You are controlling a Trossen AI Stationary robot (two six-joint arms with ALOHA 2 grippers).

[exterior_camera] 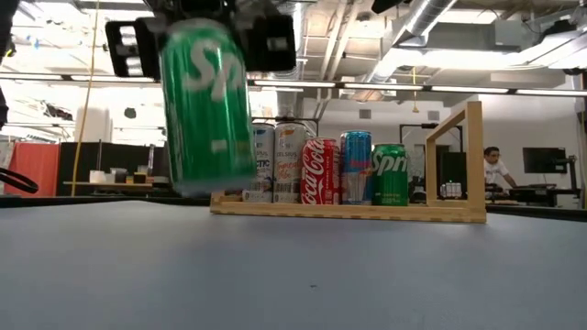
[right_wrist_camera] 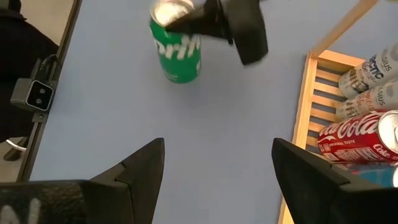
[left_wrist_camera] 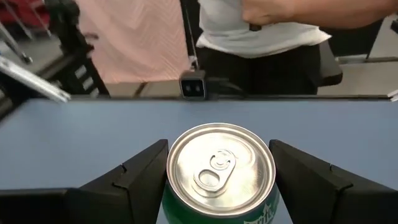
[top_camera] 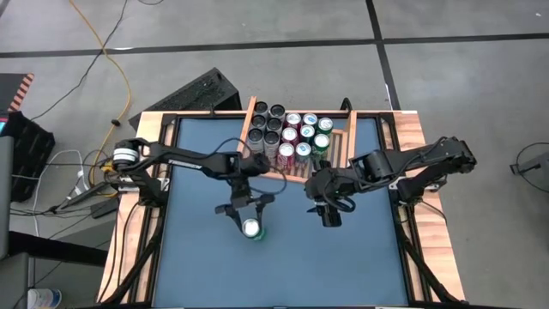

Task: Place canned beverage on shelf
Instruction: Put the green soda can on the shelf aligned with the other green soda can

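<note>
A green Sprite can [exterior_camera: 206, 105] hangs above the blue table between the fingers of my left gripper [top_camera: 251, 225], around the table's middle. It also shows in the right wrist view [right_wrist_camera: 177, 53]. The wooden shelf [top_camera: 250, 129] lies at the table's far edge and holds several upright cans [top_camera: 292, 137]: black, red, blue and green. In the low view its front rim [exterior_camera: 367, 213] rests on the table. My right gripper [top_camera: 328, 215] is open and empty, right of the can and just in front of the shelf. My left gripper pinches the can's upper side wall [left_wrist_camera: 268, 208] between its two fingers [left_wrist_camera: 146, 177], just under the top rim. The fingers reach in from the side, nearly level, one on each side. The can hangs nearly upright, top up, lifted clear of the table.
Bare blue table [top_camera: 283, 266] spreads in front of both grippers. The shelf's right part [top_camera: 339, 146] shows bare slats beside the cans. A small camera [left_wrist_camera: 194, 84] sits at the table's near edge, with a person [left_wrist_camera: 261, 37] standing behind it. Another person [exterior_camera: 495, 165] sits far behind the shelf.
</note>
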